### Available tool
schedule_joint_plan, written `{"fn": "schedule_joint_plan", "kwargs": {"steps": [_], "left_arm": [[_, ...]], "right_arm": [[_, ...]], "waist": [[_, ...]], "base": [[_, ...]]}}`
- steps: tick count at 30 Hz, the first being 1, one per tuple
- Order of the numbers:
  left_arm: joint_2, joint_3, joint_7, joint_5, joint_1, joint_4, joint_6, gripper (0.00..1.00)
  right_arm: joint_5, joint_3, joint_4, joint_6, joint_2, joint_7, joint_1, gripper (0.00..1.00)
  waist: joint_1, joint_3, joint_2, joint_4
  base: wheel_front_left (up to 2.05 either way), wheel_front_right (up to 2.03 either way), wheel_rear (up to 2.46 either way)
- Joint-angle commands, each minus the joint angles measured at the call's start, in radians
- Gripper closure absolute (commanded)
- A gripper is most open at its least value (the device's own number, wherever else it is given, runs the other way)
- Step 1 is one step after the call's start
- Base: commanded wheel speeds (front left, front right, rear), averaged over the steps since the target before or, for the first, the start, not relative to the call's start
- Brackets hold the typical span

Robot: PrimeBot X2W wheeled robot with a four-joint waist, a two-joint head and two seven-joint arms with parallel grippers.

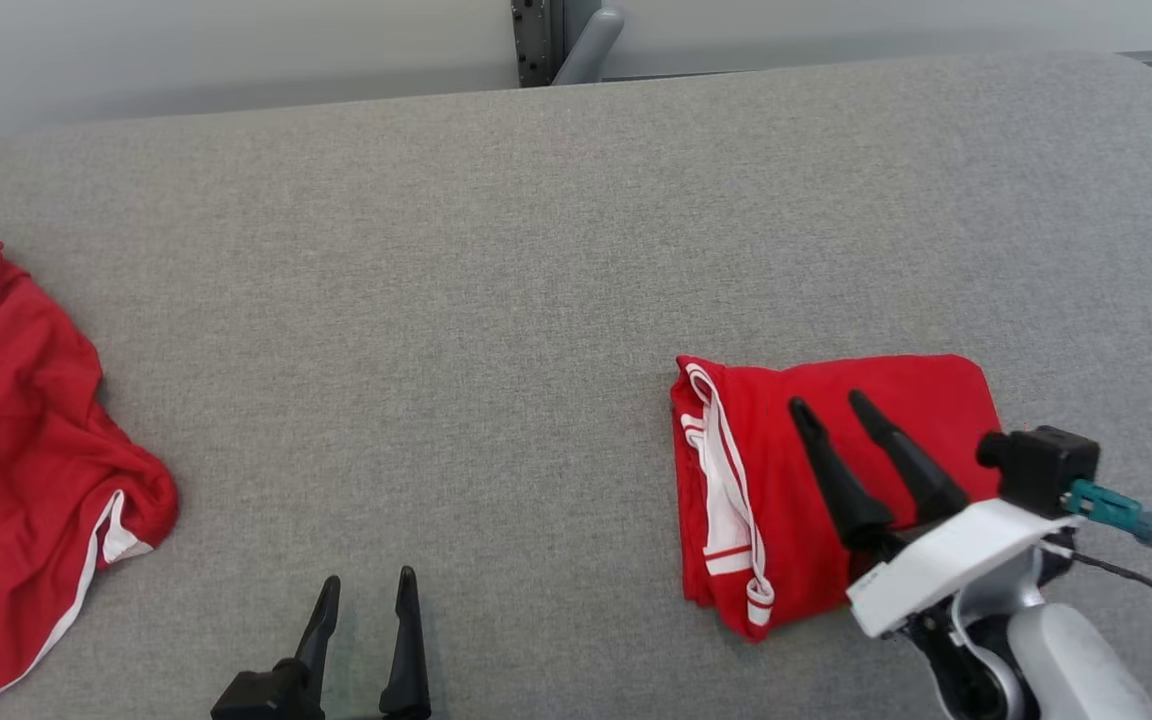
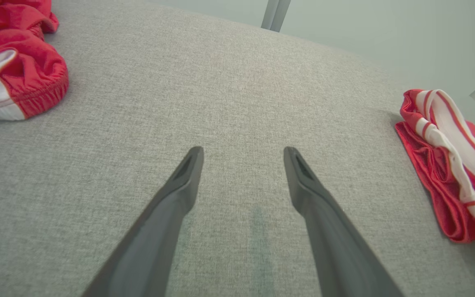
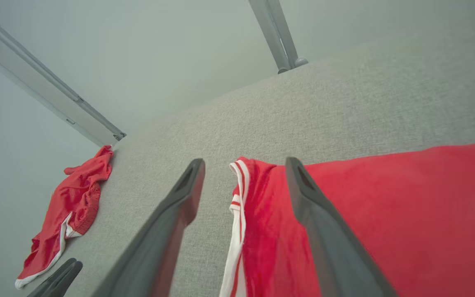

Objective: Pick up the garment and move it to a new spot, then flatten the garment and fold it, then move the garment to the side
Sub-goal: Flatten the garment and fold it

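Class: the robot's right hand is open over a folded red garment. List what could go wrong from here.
1. The right hand hangs open, fingers over the folded garment; pulling back could snag the top layer and spoil the fold.
2. The white striped edge lies loose along one side; a sideways push might drag it open.
3. A crumpled red garment lies far left; it could be mistaken for the target.

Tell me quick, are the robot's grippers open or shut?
Left gripper: open, holding nothing.
Right gripper: open over the folded red garment, holding nothing.
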Motion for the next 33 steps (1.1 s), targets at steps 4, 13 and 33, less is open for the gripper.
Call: {"fn": "schedule_joint_plan", "kwargs": {"steps": [4, 13, 33], "left_arm": [[0.002, 0.007, -0.003, 0.005, 0.015, -0.013, 0.004, 0.00], [0.002, 0.001, -0.003, -0.012, 0.036, -0.015, -0.004, 0.00], [0.002, 0.101, -0.003, 0.055, 0.101, -0.037, -0.032, 0.00]], "right_arm": [[-0.058, -0.073, -0.083, 0.000, -0.056, -0.084, 0.071, 0.00], [-0.310, -0.214, 0.042, 0.000, -0.135, -0.280, 0.181, 0.00], [-0.477, -0.390, 0.055, 0.000, -0.046, -0.296, 0.327, 0.00]], "waist": [[0.0000, -0.019, 0.0000, -0.023], [0.0000, -0.087, 0.0000, -0.029], [0.0000, -0.195, 0.0000, 0.004]], "base": [[0.00, 0.00, 0.00], [0.00, 0.00, 0.00], [0.00, 0.00, 0.00]]}}
